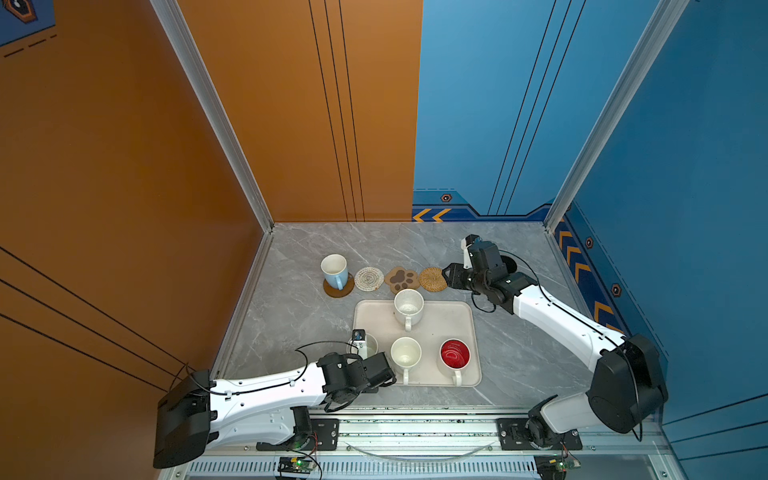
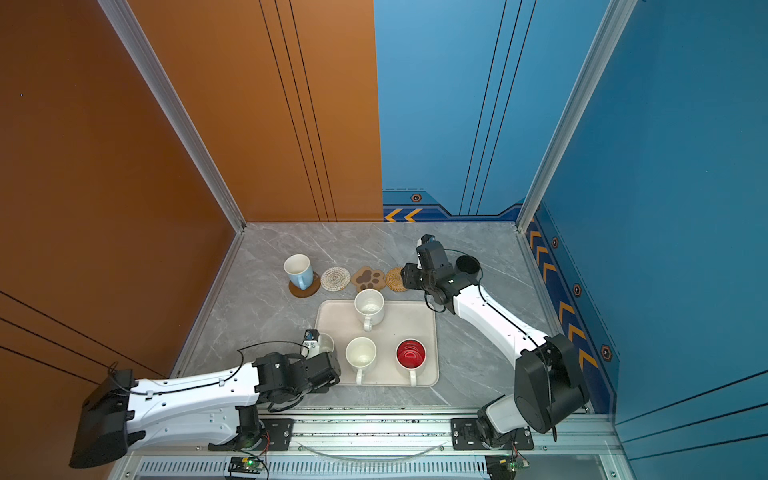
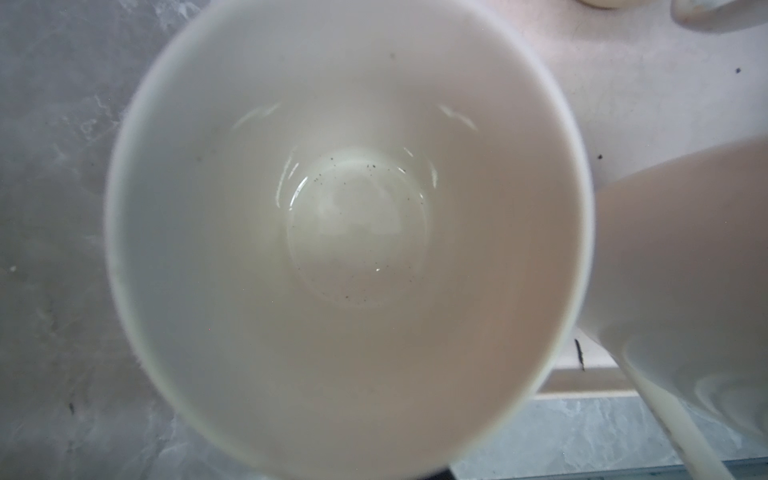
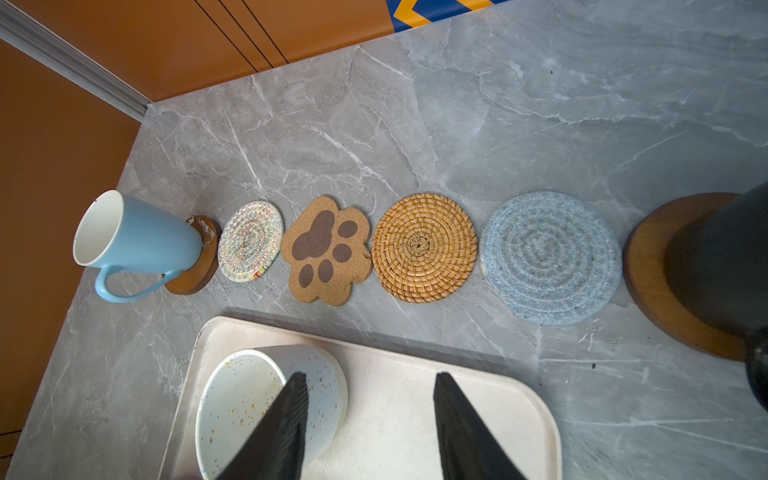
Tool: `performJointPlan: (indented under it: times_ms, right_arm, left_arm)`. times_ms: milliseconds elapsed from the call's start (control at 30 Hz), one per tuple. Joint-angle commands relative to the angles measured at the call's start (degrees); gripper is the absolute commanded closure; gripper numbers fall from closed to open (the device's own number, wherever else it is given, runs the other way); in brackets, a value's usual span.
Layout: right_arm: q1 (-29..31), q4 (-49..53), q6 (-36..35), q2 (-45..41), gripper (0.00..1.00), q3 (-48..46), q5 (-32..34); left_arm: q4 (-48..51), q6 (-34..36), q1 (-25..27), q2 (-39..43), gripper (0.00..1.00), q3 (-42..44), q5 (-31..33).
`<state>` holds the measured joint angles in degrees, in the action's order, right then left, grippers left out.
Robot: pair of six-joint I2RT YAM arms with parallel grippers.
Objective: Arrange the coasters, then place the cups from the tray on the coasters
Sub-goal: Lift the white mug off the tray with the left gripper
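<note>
Grey marble counter (image 1: 291, 324): coasters (image 4: 327, 251) lined beyond the tray (image 1: 440, 328), presumably for short transfers, the end two bearing the light blue mug (image 1: 334, 270) and black mug (image 2: 467, 264); left gripper (image 1: 373, 368), spread not discernible, at a tray-corner mug (image 3: 353, 232); right gripper (image 4: 370, 378) hovers parted, empty, near the row.

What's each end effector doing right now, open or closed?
Left end effector: at a mug, cannot be told.
Right end effector: open, holding nothing.
</note>
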<state>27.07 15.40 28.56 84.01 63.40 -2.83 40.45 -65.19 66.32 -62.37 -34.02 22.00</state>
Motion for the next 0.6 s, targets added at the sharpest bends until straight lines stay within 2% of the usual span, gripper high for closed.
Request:
performJointPlan:
  times_ms: [0, 567]
  right_arm:
    - [0.3, 0.3, -0.3, 0.6, 0.52, 1.6, 0.5]
    - [-0.4, 0.4, -0.5, 0.4, 0.52, 1.2, 0.2]
  left_arm:
    - [0.9, 1.1, -0.9, 0.4, 1.0, 0.0, 1.9]
    - [0.7, 6.4, -2.7, 4.8, 1.0, -5.0, 7.2]
